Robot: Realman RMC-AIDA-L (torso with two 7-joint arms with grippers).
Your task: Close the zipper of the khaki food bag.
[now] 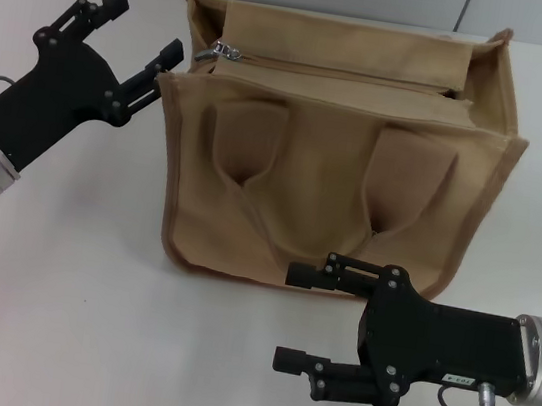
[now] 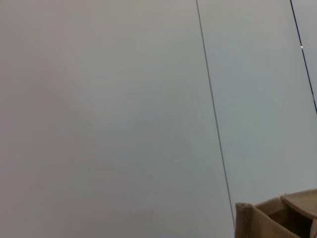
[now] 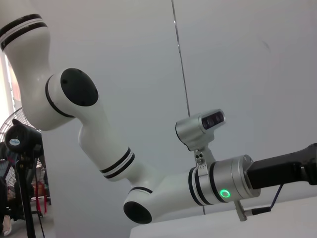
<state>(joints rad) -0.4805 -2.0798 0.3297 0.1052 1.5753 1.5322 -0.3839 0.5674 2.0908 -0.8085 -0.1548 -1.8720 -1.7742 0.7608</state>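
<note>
Two black grippers flank the khaki food bag point(image 1: 331, 171) in the head view, where the bag stands upright on the white bench point(image 1: 53, 314) toward the far middle, one looped handle folded down against the near face. Along the bag's top panel runs the zipper point(image 1: 340, 71), its silver slider and pull tab sitting at the end nearest the robot's left. The left gripper point(image 1: 144, 29) hovers just beside the bag's upper left corner, fingers point(image 1: 167, 53) released and spread apart, one tip close to the bag's edge near the slider but holding nothing. The right gripper point(image 1: 293, 317) hangs low in front of the bag's near bottom edge, pointing toward the robot's left, its fingers point(image 1: 306, 274) also spread wide with nothing between them; the upper finger lies just at the bag's lower trim. From the left wrist view, mostly a pale wall with thin dark seams fills the picture, and only a corner of the khaki food bag point(image 2: 267, 220) shows, its top edge and a bit of the inner panel visible. From the right wrist view, the left arm point(image 3: 99, 148) stretches across, white segments with black bands, a lit green ring near its wrist and a small silver camera mounted above it, with a fan on a stand point(image 3: 22, 144) off at the side behind.
</note>
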